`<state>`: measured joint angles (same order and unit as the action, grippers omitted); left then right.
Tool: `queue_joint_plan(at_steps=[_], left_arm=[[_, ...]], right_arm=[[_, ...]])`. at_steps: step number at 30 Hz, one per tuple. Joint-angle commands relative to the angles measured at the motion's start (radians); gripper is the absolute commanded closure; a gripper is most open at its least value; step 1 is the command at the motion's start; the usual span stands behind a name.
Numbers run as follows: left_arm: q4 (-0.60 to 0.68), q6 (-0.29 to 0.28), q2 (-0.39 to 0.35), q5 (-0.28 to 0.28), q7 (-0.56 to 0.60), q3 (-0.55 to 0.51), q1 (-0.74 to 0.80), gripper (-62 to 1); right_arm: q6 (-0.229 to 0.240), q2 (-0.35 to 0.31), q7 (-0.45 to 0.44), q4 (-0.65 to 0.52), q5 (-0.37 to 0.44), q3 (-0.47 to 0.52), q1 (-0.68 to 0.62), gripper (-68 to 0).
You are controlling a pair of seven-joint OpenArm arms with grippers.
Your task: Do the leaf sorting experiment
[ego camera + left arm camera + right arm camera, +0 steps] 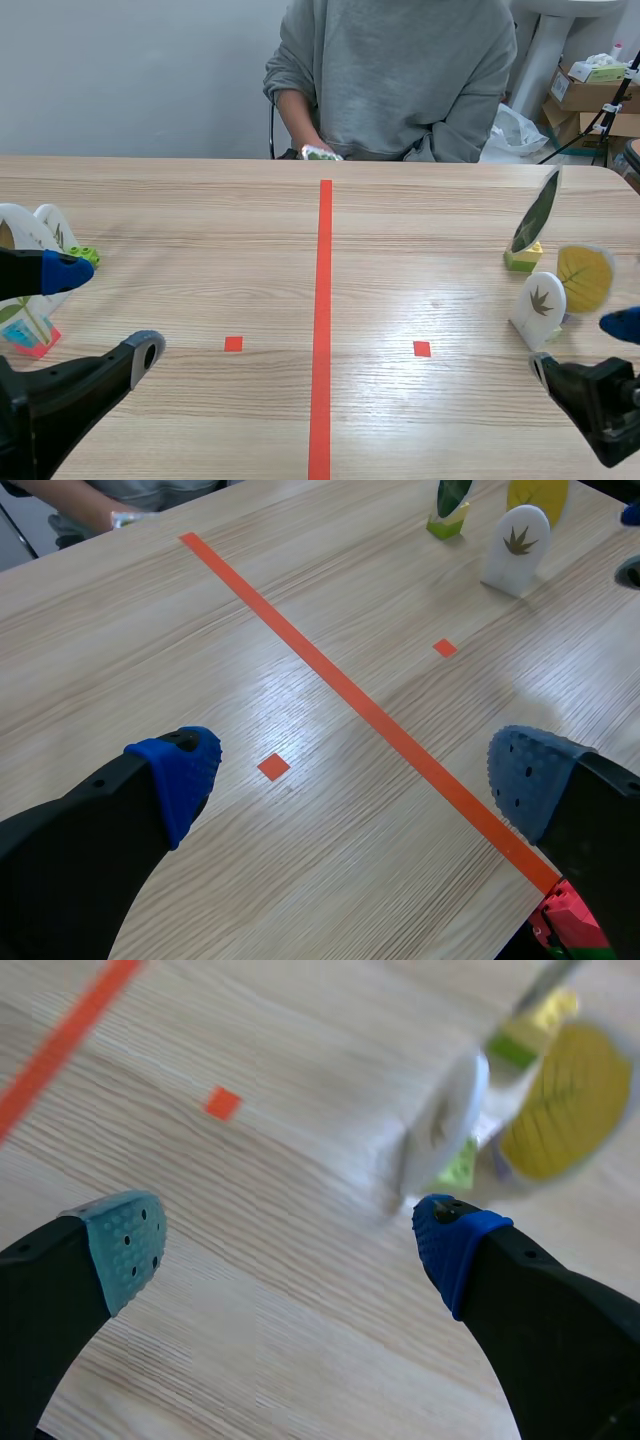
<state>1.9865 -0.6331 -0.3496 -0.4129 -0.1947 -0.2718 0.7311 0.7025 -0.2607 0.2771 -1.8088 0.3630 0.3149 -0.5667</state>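
- Right now your left gripper [355,780] has its fingers spread wide apart with nothing between them. It hangs over bare table [150,630].
- From the scene camera, it sits at about 8 o'clock on the table. A cluster of white leaf cards [30,232] stands just beside its blue pad, toward 9 o'clock.
- Your right gripper [290,1240] is spread apart too and holds nothing. It is low at about 4 o'clock on the table.
- Ahead of that gripper, at its 1 o'clock, the white card with a dark leaf [538,305] stands upright. The yellow leaf card [585,277] is just beside it, at its 2 o'clock. Both are blurred in the right wrist view.
- The green leaf card [536,212] stands tilted in a yellow-green block [522,260], near the white card at its 12 o'clock.
- A person in grey sits at the table's 12 o'clock. One hand [318,153] rests at the far edge on something too small to identify.
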Motion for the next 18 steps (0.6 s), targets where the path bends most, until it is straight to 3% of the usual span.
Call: queue_joint_plan(at_steps=[1, 3, 7, 13, 18], left_arm=[[0.003, -0.002, 0.006, -0.013, 0.011, -0.007, 0.0, -57.2], [0.003, -0.002, 0.006, -0.013, 0.011, -0.007, 0.0, -57.2], [0.003, -0.002, 0.006, -0.013, 0.012, -0.007, 0.0, -57.2], [0.003, -0.002, 0.005, -0.013, 0.022, -0.007, -0.006, -57.2], [0.003, -0.002, 0.006, -0.013, 0.021, -0.007, -0.019, -57.2]], right_arm=[[0.019, -0.013, -0.01, -0.026, 0.038, 0.0, 0.012, -50.4], [0.043, -0.013, 0.014, -0.063, 0.075, 0.0, 0.008, -50.4], [0.043, -0.013, 0.073, -0.148, 0.149, 0.0, -0.009, -50.4], [0.043, -0.013, 0.144, -0.257, 0.189, -0.001, -0.046, -50.4], [0.043, -0.013, 0.152, -0.267, 0.208, -0.001, -0.051, -50.4]])
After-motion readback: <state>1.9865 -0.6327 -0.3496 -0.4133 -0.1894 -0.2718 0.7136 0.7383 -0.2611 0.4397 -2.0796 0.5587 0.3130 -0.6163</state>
